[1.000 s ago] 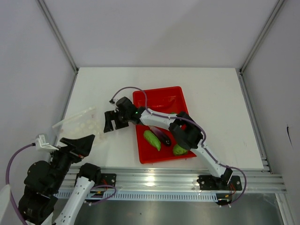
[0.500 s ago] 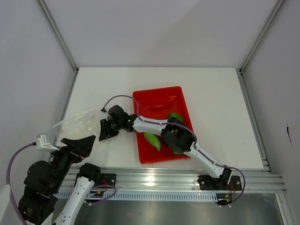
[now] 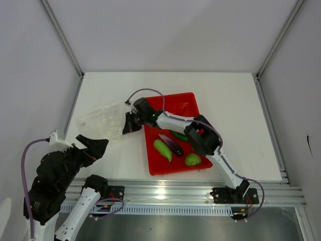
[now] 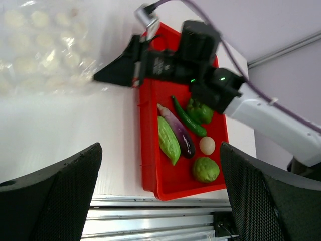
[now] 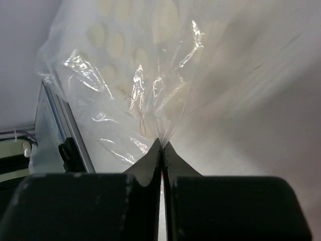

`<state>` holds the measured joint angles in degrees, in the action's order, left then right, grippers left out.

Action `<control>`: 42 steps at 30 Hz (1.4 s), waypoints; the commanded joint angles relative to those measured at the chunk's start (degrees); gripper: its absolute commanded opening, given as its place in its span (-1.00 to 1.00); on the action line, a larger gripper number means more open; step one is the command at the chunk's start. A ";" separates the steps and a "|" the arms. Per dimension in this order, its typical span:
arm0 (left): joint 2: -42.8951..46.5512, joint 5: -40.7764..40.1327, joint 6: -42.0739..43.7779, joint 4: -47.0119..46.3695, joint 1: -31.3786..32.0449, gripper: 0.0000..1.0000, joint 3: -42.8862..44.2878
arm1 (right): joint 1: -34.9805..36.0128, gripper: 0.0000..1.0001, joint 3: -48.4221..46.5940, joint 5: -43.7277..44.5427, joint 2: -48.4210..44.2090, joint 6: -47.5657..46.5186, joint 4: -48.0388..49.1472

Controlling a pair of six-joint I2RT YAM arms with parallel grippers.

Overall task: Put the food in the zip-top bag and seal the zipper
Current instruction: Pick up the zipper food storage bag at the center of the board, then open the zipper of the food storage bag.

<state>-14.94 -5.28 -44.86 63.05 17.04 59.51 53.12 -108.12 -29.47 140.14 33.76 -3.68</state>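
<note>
From above, your white table (image 3: 241, 115) sits inside grey walls (image 3: 40, 75), and the left gripper (image 3: 94, 144) is spread wide and holds nothing. In the left wrist view, the food (image 4: 168, 140) lies in the red tray (image 4: 145, 150), with the zip-top bag (image 4: 45, 45) beside it. In the right wrist view, the right gripper (image 5: 161, 145) is pinched tight on the bag's film.

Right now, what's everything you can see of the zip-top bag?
The zip-top bag is clear, crinkled, glossy film printed with pale round spots. It sits over the white table beside the red tray. The right pincer is shut on its tray-side edge, puckering the film. Nothing shows inside; its zipper can't be made out.
</note>
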 commanded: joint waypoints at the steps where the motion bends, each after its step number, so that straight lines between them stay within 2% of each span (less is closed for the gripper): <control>1: -2.02 1.59 1.10 -0.64 0.10 0.99 2.72 | -3.11 -1.00 0.18 -0.94 -11.18 -7.29 -1.58; 5: -4.30 3.43 0.65 -2.05 0.10 0.98 2.72 | -3.20 -1.00 1.85 1.96 -19.62 -18.78 -7.38; 9: -6.94 6.84 0.48 -3.63 0.10 0.99 1.32 | -2.50 -1.00 7.29 5.21 -28.58 -24.96 -12.13; 15: -11.85 9.41 -0.84 -5.92 0.10 0.99 0.08 | 3.82 -1.00 29.16 13.46 -44.84 -30.15 -10.73; 18: -14.58 10.11 -2.25 -7.06 0.01 0.99 0.96 | 8.04 -1.00 39.18 19.79 -50.47 -28.41 -9.86; 24: -18.72 16.42 -4.70 -12.33 0.01 0.99 -0.44 | 11.65 -1.00 54.83 23.75 -57.15 -21.11 -3.62; 28: -20.83 17.32 -6.64 -15.23 0.01 0.99 -4.04 | 12.97 -1.00 58.89 25.87 -59.18 -16.72 -1.59; 32: -24.60 13.46 -9.01 -16.73 0.01 0.99 -8.44 | 14.81 -1.00 60.21 27.89 -60.33 -15.74 -1.15; 38: -34.18 9.85 -11.56 -12.43 -0.60 0.99 -4.59 | 16.49 -0.99 60.48 31.84 -60.86 -15.83 -1.76; 42: -41.03 6.52 -8.50 -10.84 -2.36 0.99 -0.54 | 16.84 -1.00 60.74 32.64 -61.21 -15.92 -1.50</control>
<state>-53.76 5.08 -54.11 51.42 15.99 53.93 69.54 -47.68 0.34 80.58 17.37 -7.11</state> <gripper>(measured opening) 0.994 0.005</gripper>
